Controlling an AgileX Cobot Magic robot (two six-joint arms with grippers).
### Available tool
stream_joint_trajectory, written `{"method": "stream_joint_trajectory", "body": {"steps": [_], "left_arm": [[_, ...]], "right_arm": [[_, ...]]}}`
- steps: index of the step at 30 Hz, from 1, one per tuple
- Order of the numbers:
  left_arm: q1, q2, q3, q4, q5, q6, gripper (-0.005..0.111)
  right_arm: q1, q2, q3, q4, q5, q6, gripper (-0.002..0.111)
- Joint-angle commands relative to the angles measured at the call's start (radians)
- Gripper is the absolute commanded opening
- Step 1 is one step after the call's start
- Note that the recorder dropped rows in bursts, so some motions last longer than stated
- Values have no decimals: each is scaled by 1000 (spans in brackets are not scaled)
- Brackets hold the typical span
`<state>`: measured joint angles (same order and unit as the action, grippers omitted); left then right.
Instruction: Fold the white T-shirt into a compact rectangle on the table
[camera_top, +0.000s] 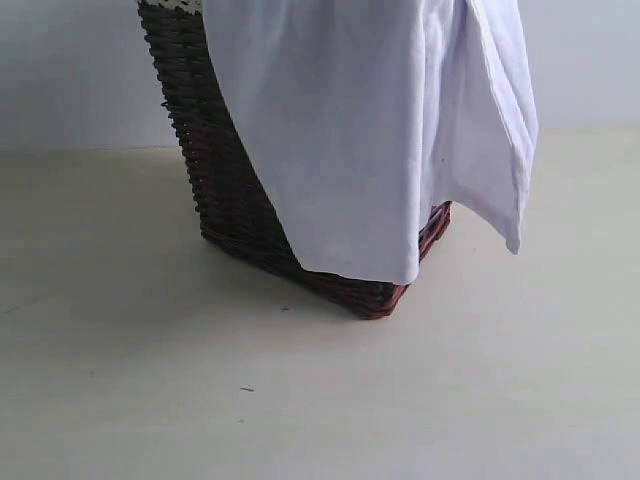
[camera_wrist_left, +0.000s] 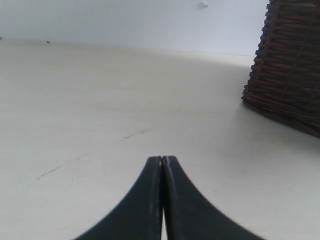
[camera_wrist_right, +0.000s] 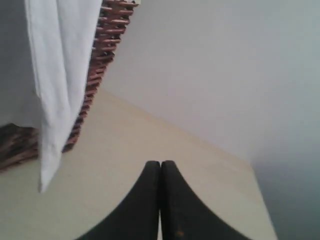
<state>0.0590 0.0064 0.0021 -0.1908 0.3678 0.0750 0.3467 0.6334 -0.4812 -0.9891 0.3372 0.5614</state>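
Observation:
The white T-shirt (camera_top: 370, 130) hangs over the side of a dark wicker basket (camera_top: 225, 190) that stands on the table (camera_top: 150, 380). Its lower edge ends just above the tabletop; a narrower flap (camera_wrist_right: 57, 90) of it drapes down the basket's side in the right wrist view. No lettering or tag shows. My left gripper (camera_wrist_left: 162, 159) is shut and empty, low over bare table, with the basket (camera_wrist_left: 290, 75) off to one side and ahead. My right gripper (camera_wrist_right: 160, 163) is shut with nothing in it. Neither gripper appears in the exterior view.
The basket (camera_wrist_right: 102, 60) is tall and tapers toward its reddish-brown base. A pale grey wall (camera_top: 80, 70) rises behind the table. The table's far edge and corner (camera_wrist_right: 250, 165) show in the right wrist view. Small dark specks (camera_top: 246, 389) lie on the tabletop.

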Motion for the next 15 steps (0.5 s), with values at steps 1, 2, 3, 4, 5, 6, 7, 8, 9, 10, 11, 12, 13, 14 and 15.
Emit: {"method": "stream_joint_trajectory", "body": {"steps": [1, 2, 3, 4, 5, 6, 7, 8, 9, 10, 11, 12, 13, 14, 15], "left_arm": [[-5, -6, -2, -5, -2, -1, 0], [-5, -6, -2, -5, -2, -1, 0], [-5, -6, -2, -5, -2, -1, 0], [-5, -6, -2, -5, -2, -1, 0], [-5, -6, -2, -5, -2, -1, 0], [-5, -6, -2, -5, -2, -1, 0], [-5, -6, -2, -5, -2, -1, 0], [-5, -6, -2, -5, -2, -1, 0], [-5, -6, -2, -5, -2, -1, 0], [-5, -6, -2, -5, -2, -1, 0], [-5, -6, -2, -5, -2, -1, 0], [-5, -6, -2, -5, -2, -1, 0], [-5, -6, -2, -5, -2, -1, 0], [-5, -6, -2, -5, -2, -1, 0], [-5, -6, -2, -5, -2, -1, 0]], "right_arm": [[-55, 21, -7, -6, -169, 246, 0], [-84, 21, -7, -2, -200, 307, 0], [-110, 26, -7, 6, -232, 369, 0], [-128, 35, -7, 15, -264, 413, 0], [-145, 46, -7, 21, -284, 455, 0], [-158, 62, -7, 21, -294, 476, 0], [-168, 78, -7, 21, -309, 478, 0], [-188, 126, -7, 14, -371, 452, 0], [-205, 150, -7, 12, -407, 433, 0], [-245, 196, -7, 12, -531, 428, 0], [-267, 211, -7, 8, -610, 428, 0], [-337, 245, -7, -46, -826, 428, 0], [-375, 255, -7, -66, -946, 436, 0], [-426, 267, -7, -83, -1127, 490, 0], [-444, 269, -7, -93, -1194, 527, 0]]}}
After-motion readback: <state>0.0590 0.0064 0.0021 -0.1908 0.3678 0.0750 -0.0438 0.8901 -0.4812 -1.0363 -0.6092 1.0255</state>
